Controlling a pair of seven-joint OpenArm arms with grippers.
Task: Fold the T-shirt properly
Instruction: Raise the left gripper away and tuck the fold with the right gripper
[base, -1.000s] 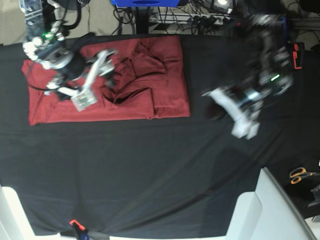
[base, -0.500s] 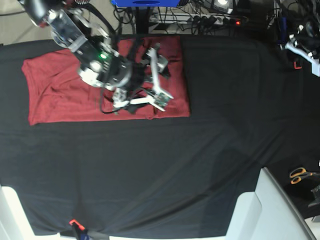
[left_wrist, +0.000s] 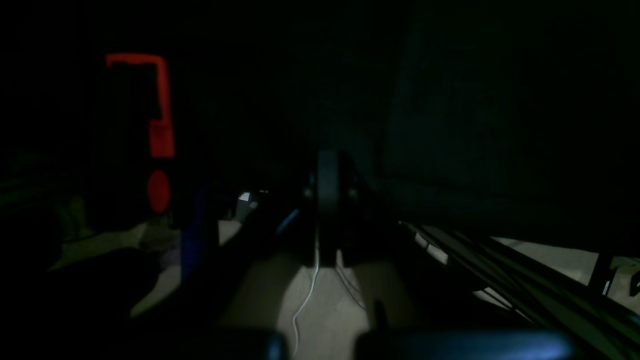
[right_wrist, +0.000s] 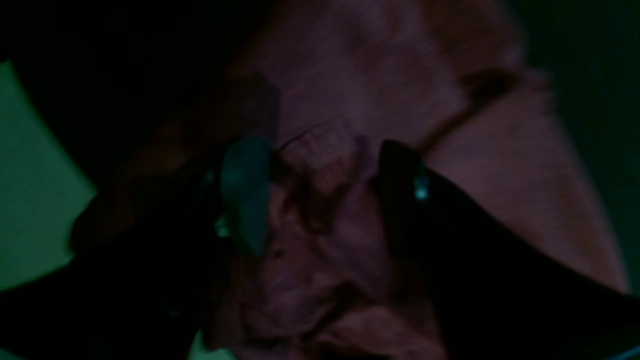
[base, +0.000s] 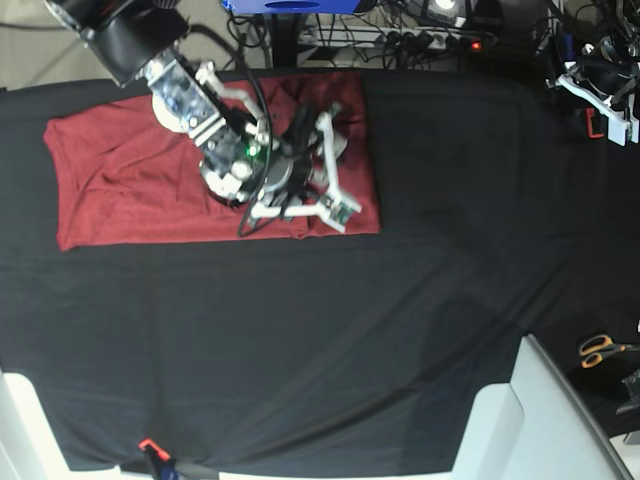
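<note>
The dark red T-shirt (base: 130, 180) lies as a wide rectangle at the back left of the black cloth surface (base: 400, 330). My right gripper (base: 318, 150) hangs over the shirt's right part. In the right wrist view its two fingers (right_wrist: 245, 195) stand apart on either side of a raised, bunched fold of the T-shirt (right_wrist: 325, 155), so the right gripper (right_wrist: 322, 195) is open around that fold. My left gripper (base: 600, 95) is pulled back at the far right corner, away from the shirt. In the dark left wrist view the left gripper (left_wrist: 327, 190) looks shut and holds nothing.
Orange-handled scissors (base: 600, 350) lie near the right edge. A white panel (base: 540, 420) stands at the front right corner. Cables and a power strip (base: 400, 40) run behind the table's far edge. A red-marked object (left_wrist: 160, 125) shows in the left wrist view.
My right arm swung from the shirt's left part to its right part and its jaws narrowed. My left arm withdrew from the table's right middle to the far right corner.
</note>
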